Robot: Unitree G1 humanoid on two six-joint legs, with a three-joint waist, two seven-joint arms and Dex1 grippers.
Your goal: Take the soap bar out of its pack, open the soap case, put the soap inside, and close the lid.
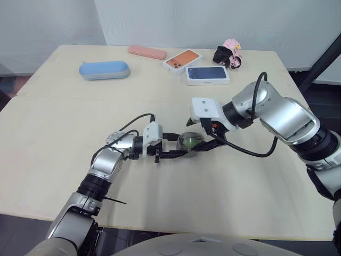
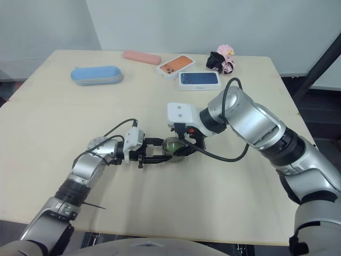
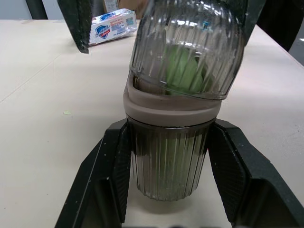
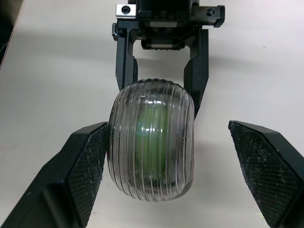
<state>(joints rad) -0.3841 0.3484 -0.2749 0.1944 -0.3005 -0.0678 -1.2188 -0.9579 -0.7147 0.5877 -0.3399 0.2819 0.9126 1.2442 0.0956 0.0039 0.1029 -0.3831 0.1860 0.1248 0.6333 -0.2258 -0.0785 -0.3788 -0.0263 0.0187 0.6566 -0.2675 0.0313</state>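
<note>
The clear ribbed soap case (image 1: pixel 191 142) stands near the middle of the table with the green soap bar (image 3: pixel 183 69) inside it. My left gripper (image 1: pixel 180 145) is shut on the case's lower half (image 3: pixel 166 166), one finger on each side. The lid (image 3: pixel 187 52) sits tilted on the beige rim (image 3: pixel 166 108), not flush. My right gripper (image 4: pixel 167 137) is open around the lid from the far side. One of its fingers (image 4: pixel 88 161) touches the lid's side and the other finger (image 4: pixel 263 166) stands well off it. The empty white and blue soap pack (image 3: pixel 111 27) lies on the table beyond the case.
At the table's far side lie a blue oblong case (image 1: pixel 104 69), a pink case (image 1: pixel 147 52), an orange phone box (image 1: pixel 182 61), a dark blue phone box (image 1: pixel 208 74) and a black and pink item (image 1: pixel 228 55). A seam (image 1: pixel 80 98) crosses the table.
</note>
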